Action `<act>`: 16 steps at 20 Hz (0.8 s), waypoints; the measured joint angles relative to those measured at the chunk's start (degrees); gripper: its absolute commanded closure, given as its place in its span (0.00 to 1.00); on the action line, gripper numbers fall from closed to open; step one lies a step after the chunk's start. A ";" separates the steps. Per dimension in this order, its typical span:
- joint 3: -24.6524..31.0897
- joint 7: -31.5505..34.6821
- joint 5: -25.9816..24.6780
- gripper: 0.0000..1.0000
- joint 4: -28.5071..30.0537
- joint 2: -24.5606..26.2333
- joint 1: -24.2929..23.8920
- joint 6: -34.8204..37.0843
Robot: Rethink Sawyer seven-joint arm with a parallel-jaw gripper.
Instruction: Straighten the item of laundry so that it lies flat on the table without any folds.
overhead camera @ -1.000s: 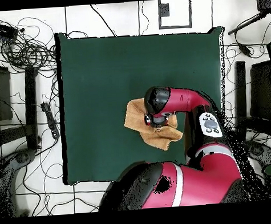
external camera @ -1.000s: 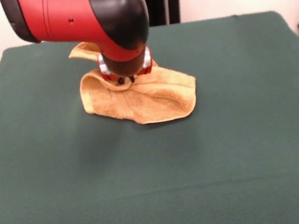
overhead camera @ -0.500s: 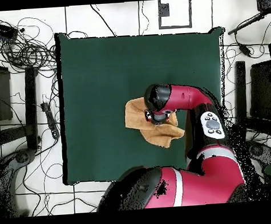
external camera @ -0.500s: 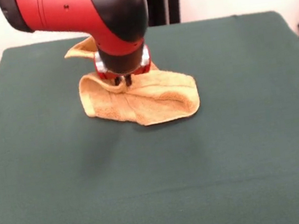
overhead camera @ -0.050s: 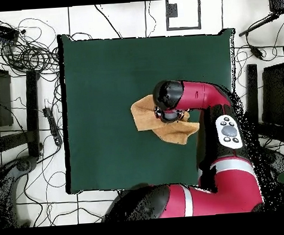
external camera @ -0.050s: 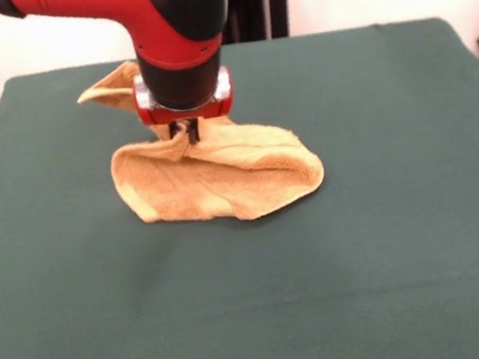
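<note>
You have the pincer (external camera @ -0.050s: 186,131) closed on a pinch of the golden-orange terry towel (external camera @ -0.050s: 221,175); its dark tips are pressed together with cloth bunched between them, and the fabric rises to a small peak right at the grip. Below and in front of the pincer in the front view, the towel hangs and spreads into a crumpled, doubled-over mound whose lower edge rests on the dark green table (external camera @ -0.050s: 367,260). To one side of the pincer a rounded fold bulges out; to the other side the cloth curls over into a thick roll. Behind the pincer, a flap (external camera @ -0.050s: 110,86) of the same towel trails back along the table, partly hidden by the red and black wrist.

From overhead, the wrist covers the pincer itself, so you see only the towel (overhead camera @ -0.050s: 145,115) sticking out from under the arm on two sides, with a pointed corner (overhead camera @ -0.050s: 190,131) reaching toward the robot's base. The towel sits on the half of the table (overhead camera @ -0.050s: 105,70) nearer the base, well in from every edge.
</note>
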 measured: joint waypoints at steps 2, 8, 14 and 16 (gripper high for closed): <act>0.00 0.00 0.00 1.00 -0.42 -0.30 0.00 -0.34; 0.00 0.00 0.18 1.00 -0.59 -0.85 -0.01 -1.34; 0.00 0.00 0.36 1.00 -0.61 -0.80 0.01 -2.86; 0.00 0.00 0.40 1.00 -0.67 -0.80 0.07 -3.05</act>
